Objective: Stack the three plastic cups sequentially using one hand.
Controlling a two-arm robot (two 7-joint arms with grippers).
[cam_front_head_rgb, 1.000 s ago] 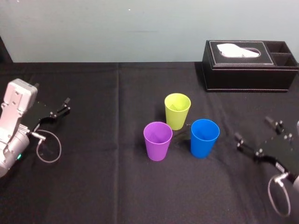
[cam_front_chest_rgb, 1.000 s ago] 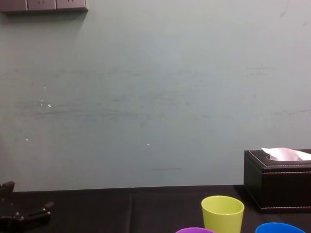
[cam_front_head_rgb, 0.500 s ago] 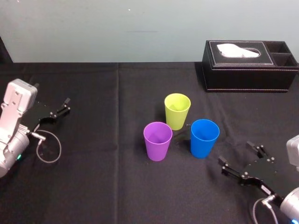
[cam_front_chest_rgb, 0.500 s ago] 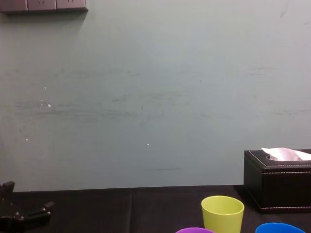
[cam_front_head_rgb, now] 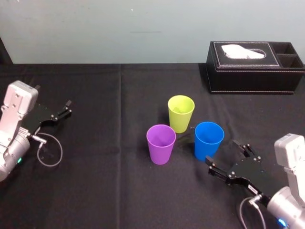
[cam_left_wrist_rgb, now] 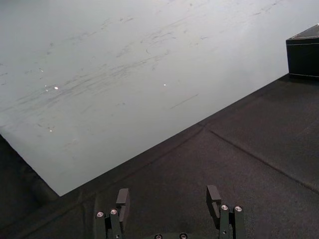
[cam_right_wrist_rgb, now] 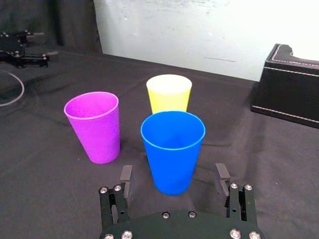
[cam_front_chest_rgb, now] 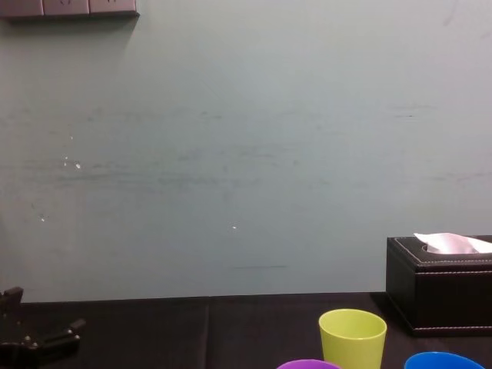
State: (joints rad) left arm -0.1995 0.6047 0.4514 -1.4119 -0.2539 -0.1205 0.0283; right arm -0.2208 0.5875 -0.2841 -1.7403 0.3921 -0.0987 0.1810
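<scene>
Three plastic cups stand upright and close together mid-table: a lime yellow-green cup point(cam_front_head_rgb: 181, 113) farthest back, a purple cup point(cam_front_head_rgb: 160, 144) front left and a blue cup point(cam_front_head_rgb: 208, 140) front right. My right gripper point(cam_front_head_rgb: 222, 152) sits just in front of and to the right of the blue cup, low over the cloth and open. From its wrist, the blue cup point(cam_right_wrist_rgb: 173, 144) is centred just ahead of the spread fingers point(cam_right_wrist_rgb: 126, 175), which do not touch it, with the purple cup point(cam_right_wrist_rgb: 94, 127) and the yellow-green cup point(cam_right_wrist_rgb: 168, 93) beyond. My left gripper point(cam_front_head_rgb: 64, 109) rests open at the far left.
A black tissue box point(cam_front_head_rgb: 255, 67) stands at the back right near the wall. A black cloth point(cam_front_head_rgb: 105, 181) covers the table. A loose cable loop point(cam_front_head_rgb: 49, 152) hangs by the left arm. The left gripper point(cam_left_wrist_rgb: 168, 196) faces bare cloth and wall.
My right gripper has swung in from the table's right side toward the blue cup, staying open. The cups and the left arm have not moved.
</scene>
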